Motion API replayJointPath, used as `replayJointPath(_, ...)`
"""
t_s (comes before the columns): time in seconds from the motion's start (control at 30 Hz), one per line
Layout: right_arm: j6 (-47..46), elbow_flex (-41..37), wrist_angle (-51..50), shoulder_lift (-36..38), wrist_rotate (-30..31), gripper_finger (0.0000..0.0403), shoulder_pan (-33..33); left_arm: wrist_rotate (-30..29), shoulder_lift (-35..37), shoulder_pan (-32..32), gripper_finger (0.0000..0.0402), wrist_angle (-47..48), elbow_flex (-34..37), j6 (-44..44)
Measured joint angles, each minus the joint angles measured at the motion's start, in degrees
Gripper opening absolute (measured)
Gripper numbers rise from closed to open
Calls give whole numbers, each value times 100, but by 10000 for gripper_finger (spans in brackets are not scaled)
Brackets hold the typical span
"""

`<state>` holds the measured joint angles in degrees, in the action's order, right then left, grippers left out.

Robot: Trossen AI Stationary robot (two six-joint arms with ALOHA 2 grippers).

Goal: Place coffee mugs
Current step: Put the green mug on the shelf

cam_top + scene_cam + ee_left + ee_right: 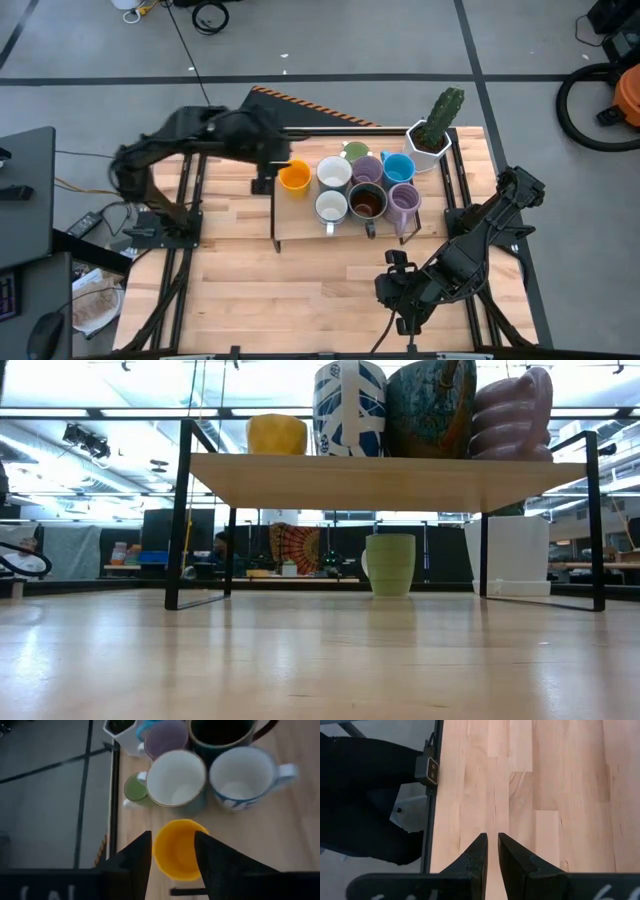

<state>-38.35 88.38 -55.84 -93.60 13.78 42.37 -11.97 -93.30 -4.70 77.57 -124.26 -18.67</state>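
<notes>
Orange mug (176, 849) on shelf (300, 222), below part-open left tool (172, 857) fingers; right tool (490, 851) nearly pressed together.

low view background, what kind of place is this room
Probably a robotics lab or open workshop: long strip ceiling lights, benches with clutter behind the pale wooden table, and in the high view a grey taped floor with loose black cables.

High cam straight down; low cam table-level; both share shelf (340, 225), as does left wrist cam.
</notes>
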Motion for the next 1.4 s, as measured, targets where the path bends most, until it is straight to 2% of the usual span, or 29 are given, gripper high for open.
replayJointPath(0.1, 1, 0, 11, 0, -39, 50, -19, 12, 598, 156, 144, -601, 840, 337)
replayJointPath(0.27, 280, 67, 44, -2, -43, 50, -101, 26, 1634, 423, 142, -1687, 2827, 651)
replayJointPath(0.43, 998, 465, 180, -2, 67, 50, -404, 16, 2609, 473, 142, -3165, 4600, 976)
replayJointPath(0.63, 2008, 1043, 391, -2, 35, 49, -1112, 14, 3385, 390, 142, -4410, 6114, 1073)
replayJointPath(0.93, 3125, 1608, 161, 22, -85, 49, -2898, -4, 4499, 119, 142, -6295, 7836, 720)
replayJointPath(1.2, 3816, 1674, 607, 43, -1326, 49, -5043, -4, 5317, -162, 142, -7490, 8923, 604)
replayJointPath(1.33, 3772, 1674, 1066, 42, -2193, 49, -5936, -4, 5550, -195, 142, -7918, 9363, 606)
replayJointPath(1.4, 3569, 1674, 1141, 42, -2419, 49, -6304, 20, 5613, -185, 142, -8143, 9588, 708)
